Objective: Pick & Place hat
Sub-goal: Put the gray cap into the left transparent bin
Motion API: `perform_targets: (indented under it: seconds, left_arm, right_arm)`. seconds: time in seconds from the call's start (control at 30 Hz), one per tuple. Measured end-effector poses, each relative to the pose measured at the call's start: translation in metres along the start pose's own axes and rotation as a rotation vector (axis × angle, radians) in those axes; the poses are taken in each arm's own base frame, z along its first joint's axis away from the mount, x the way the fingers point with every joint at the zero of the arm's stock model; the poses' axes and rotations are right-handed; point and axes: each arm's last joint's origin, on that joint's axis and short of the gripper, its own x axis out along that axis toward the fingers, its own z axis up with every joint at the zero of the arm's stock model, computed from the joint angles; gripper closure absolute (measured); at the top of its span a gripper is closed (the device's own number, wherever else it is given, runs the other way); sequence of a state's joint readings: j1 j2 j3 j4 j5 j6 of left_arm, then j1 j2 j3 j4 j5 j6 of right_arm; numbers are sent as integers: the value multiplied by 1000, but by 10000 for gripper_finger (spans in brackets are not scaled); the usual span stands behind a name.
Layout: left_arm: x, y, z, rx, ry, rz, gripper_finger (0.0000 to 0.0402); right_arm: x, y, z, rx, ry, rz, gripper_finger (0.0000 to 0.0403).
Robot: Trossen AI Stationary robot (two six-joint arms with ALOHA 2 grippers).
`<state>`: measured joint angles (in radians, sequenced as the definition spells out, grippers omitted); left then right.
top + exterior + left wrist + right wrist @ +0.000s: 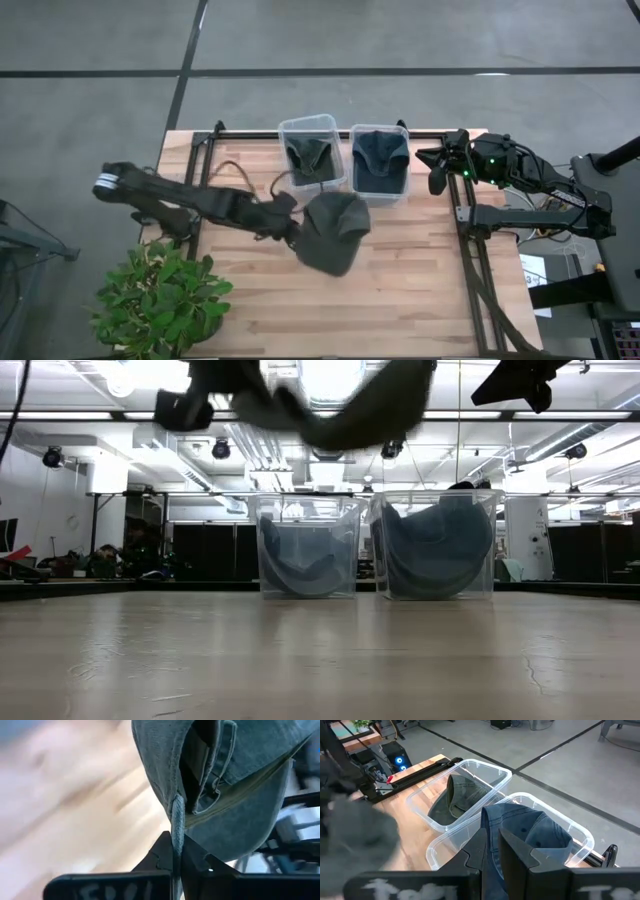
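grey-green cap (335,232): faded cotton, stitched seams, hangs limp above table (420,290), just before the bins | writing: none readable | left gripper (288,228): pinched on cap's edge | olive-cap bin (311,150), blue-cap bin (380,162): side by side | right gripper (436,168): fingers nearly together, empty, beside blue-cap bin

Grey-green hat (335,232) — limp, hanging clear above table, pinched at edge by left fingers (172,857).

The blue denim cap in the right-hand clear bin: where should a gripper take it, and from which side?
Probably from above: the blue denim cap sits inside the walled clear plastic bin, open only upward. Pinch the raised crown fabric, which bulges near the rim.
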<state>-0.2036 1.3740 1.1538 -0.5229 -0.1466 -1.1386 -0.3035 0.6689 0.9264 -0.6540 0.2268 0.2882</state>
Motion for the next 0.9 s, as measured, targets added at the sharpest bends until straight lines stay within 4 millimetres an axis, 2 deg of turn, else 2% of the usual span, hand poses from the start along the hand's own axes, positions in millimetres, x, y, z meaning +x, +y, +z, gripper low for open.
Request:
perform_targets:
  seconds: [0.17, 0.4, 0.8, 0.9]
  left_arm:
    - [-40, -19, 14, 198, -230, -202, 395]
    - [-83, -46, 30, 561, -497, -562, 395]
    - [-115, -65, 33, 858, -661, -1051, 395]
    - [-118, -67, 33, 881, -689, -1109, 395]
  right_arm:
    - [0, 0, 0, 0, 0, 0, 360]
    - [0, 0, 0, 0, -1, 0, 360]
    - [0, 0, 0, 0, -1, 0, 360]
    - [0, 0, 0, 0, -1, 0, 360]
